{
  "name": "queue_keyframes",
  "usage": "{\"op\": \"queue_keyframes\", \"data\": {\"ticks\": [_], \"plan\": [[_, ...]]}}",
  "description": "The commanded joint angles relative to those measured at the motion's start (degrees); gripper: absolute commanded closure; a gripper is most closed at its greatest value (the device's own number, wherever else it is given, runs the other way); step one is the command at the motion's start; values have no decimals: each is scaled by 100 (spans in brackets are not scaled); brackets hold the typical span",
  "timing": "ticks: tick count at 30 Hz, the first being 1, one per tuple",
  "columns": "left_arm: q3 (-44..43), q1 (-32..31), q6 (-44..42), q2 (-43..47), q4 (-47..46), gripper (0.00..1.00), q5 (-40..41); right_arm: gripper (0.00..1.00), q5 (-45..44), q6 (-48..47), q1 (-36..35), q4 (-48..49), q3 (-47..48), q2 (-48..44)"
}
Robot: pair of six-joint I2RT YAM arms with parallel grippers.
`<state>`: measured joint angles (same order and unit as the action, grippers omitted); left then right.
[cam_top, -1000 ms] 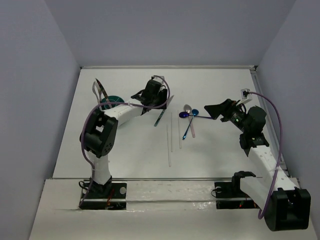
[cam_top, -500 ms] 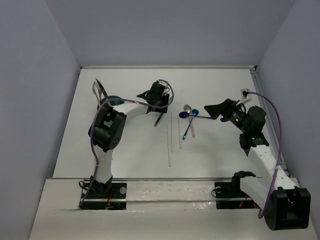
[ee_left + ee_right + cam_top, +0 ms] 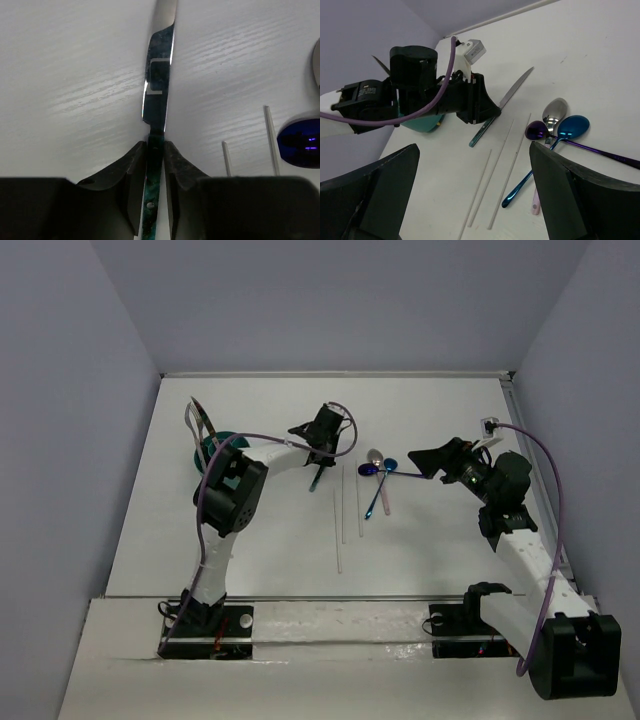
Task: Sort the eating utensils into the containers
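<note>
Straight to the left fingers (image 3: 132, 170): pinched tight on the teal-handled knife (image 3: 159, 75), one on each side of the marbled handle, just behind the blade. Flat on the white counter (image 3: 75, 75) there, blade stretched away from the wrist camera and mirroring the dark arm above. Just to the right of that grip, picking out three pale chopsticks (image 3: 337, 540), laid roughly parallel and close together. Beyond them, a tight cluster of spoons (image 3: 554, 111): silver bowl, shiny blue bowl and purple bowl touching or nearly so, with the handles fanning out toward the near and right sides. Over on the far left, spotting the round teal caddy (image 3: 212, 443), half hidden behind the left arm, with a few utensils standing up in it; impossible to say which compartments. Well apart from the knife, that. Now the right fingers (image 3: 375, 200): spread wide, holding nothing, hanging above the counter to the right of the spoons. Noting small white lettering on a black housing of the left arm (image 3: 367, 89), too small to read, and a purple cable (image 3: 447, 75) looping over that wrist.
</note>
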<state>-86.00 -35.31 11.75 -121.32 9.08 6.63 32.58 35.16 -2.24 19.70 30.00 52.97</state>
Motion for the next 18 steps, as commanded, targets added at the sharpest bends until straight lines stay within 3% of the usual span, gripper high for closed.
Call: {"op": "queue_keyframes", "data": {"ticks": [1,4,10,13,18], "plan": [[-216,-116,-94,-182,261,86,531,3,38,-44,-13,244,50,38],[-32,-116,-50,-95,86,100,848,3,38,-44,-13,236,59,56],[197,-116,91,625,-301,100,1050,3,73,-18,-13,280,41,73],[583,-116,310,1538,-923,100,1339,3,73,-18,-13,297,41,91],[1708,-11,636,3332,-1769,100,2596,3,56,-18,-13,341,6,20]]}}
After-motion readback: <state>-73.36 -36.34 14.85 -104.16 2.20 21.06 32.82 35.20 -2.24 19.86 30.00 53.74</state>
